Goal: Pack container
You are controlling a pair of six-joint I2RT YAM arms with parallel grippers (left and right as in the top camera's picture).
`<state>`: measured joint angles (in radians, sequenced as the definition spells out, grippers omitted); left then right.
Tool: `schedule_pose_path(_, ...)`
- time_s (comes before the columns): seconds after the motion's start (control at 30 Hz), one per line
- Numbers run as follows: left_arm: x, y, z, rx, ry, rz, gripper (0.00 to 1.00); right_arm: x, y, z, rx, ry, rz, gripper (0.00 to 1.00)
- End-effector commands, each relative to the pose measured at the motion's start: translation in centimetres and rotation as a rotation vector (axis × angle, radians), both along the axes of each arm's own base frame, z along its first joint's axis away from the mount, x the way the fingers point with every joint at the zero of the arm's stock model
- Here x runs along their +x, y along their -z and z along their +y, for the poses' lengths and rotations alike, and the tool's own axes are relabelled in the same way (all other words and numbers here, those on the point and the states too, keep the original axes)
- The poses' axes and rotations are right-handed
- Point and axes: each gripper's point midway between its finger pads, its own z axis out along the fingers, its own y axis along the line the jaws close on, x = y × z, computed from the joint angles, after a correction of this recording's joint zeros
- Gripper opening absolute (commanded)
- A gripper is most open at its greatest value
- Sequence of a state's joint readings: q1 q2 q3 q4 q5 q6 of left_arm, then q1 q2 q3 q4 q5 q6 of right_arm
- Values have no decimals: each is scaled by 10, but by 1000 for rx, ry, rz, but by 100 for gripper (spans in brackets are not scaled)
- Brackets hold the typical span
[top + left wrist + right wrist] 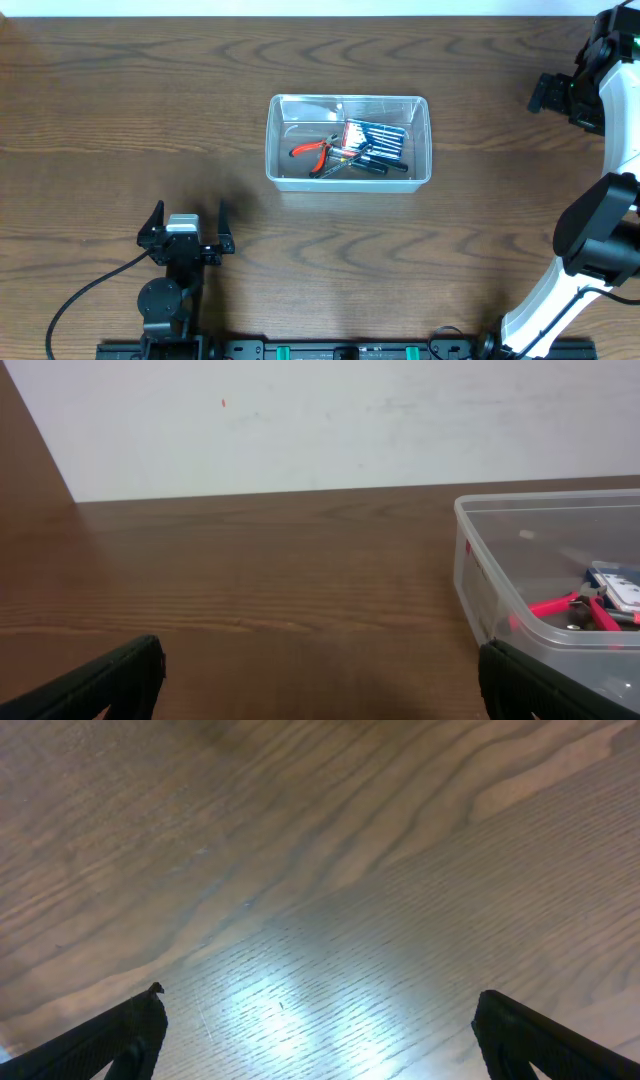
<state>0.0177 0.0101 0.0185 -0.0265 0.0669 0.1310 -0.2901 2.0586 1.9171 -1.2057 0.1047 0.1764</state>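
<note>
Clear plastic container [272,150] sat near the middle of the wooden table [120,120], long side running left to right, well apart from both arms. Inside it: red-handled pliers [315,150] toward the left, a blue screwdriver set case [378,138] tilted toward the right, and dark-handled tools [378,167] lying along the near wall. How many dark tools there were could not be told.

Left gripper [188,216] was raised over the near-left part of the table, fingers spread wide with nothing between them. Container lay ahead of it and to its right. In the left wrist view the two fingertips [110,680] showed only at the bottom corners, bare wood between them. The container's corner [470,570] stood at the right edge, and the pliers [555,603] showed pink through the wall. White wall [300,420] behind the table edge.

Right gripper [548,93] was at the far-right edge of the table, well away from the container. Its wrist view looked down on bare wood grain with a light glare. Fingertips [110,1035] were far apart at the bottom corners, jaws wide and empty.

Black cable [90,290] trailed from the left gripper.
</note>
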Motion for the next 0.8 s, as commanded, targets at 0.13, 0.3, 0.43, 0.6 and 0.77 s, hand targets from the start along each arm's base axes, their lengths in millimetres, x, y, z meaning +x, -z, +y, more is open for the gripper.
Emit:
schedule_pose_path(0.13,-1,15,0,-1,-3,48,98,-1,1,-2,0,17,1,99)
schedule_pose_path(0.3,-1,15,0,-1,-3,48,98,-1,1,-2,0,18,1,99)
schedule_pose_path(0.43,-1,15,0,-1,-3,48,98,-1,1,-2,0,19,1,99)
schedule_pose_path(0.6,-1,15,0,-1,-3,48,98,-1,0,-10,-47,-7,10,99)
schedule_pose_path(0.77,-1,15,0,-1,-3,48,98,-2,-3,-22,-129,-35,28,99)
